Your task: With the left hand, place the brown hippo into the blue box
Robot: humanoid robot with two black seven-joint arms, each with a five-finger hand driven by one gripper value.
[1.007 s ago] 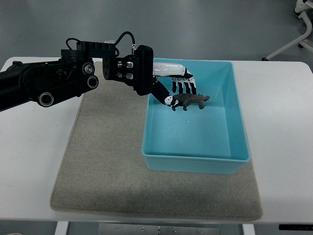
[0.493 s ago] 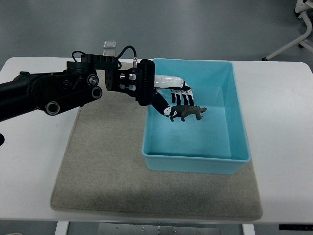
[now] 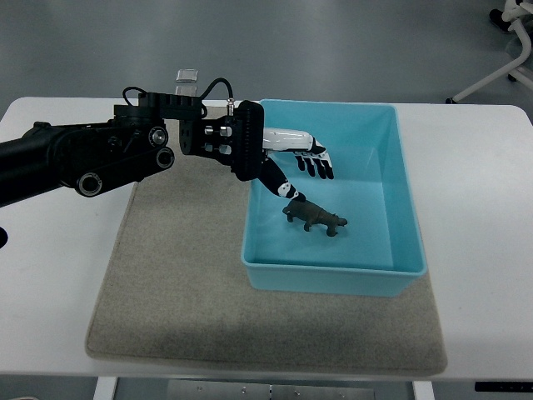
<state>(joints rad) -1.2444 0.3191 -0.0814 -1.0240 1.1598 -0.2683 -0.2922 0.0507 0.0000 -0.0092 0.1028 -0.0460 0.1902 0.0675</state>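
The left hand [image 3: 301, 160] hangs over the blue box [image 3: 400, 167] with its fingers [image 3: 321, 166] spread and holding nothing, while the brown hippo [image 3: 314, 217] lies on the box floor just below the thumb.

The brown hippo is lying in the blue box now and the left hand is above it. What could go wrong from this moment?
1. The left hand hangs open over the blue box, its thumb close to the brown hippo. Pulling back low might nudge or catch the toy.
2. The wrist crosses the box's left wall, so a sideways retreat could push the box along the grey mat.
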